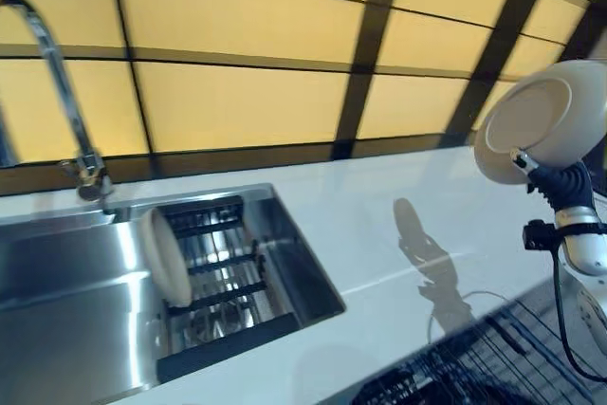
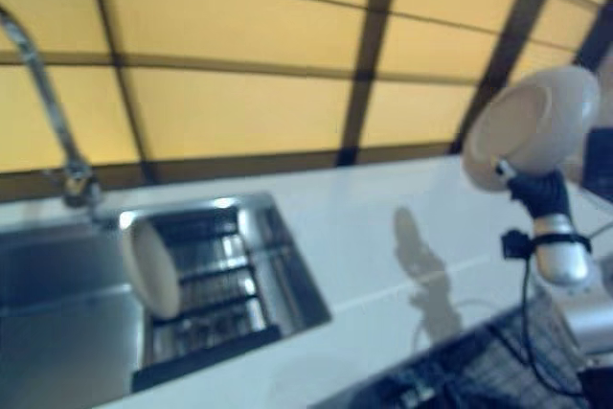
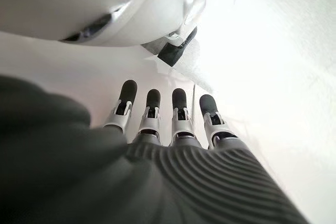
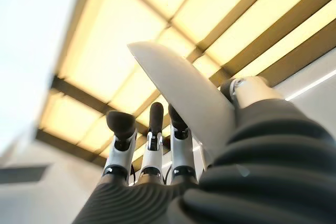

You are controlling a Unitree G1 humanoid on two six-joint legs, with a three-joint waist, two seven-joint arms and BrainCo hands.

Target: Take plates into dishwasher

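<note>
Left eye view shows the right hand pinching a white plate (nearly upright) high at the right, well apart from the rack in the sink; left hand idle, fingers straight

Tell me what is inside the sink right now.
In the sink, one white plate stands on edge in a dark wire rack. Whatever lies beneath the rack cannot be made out. The right hand holds a second plate.

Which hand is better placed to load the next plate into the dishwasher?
Right. The right hand already holds a plate raised above the counter; the left hand is empty, fingers straight.
</note>
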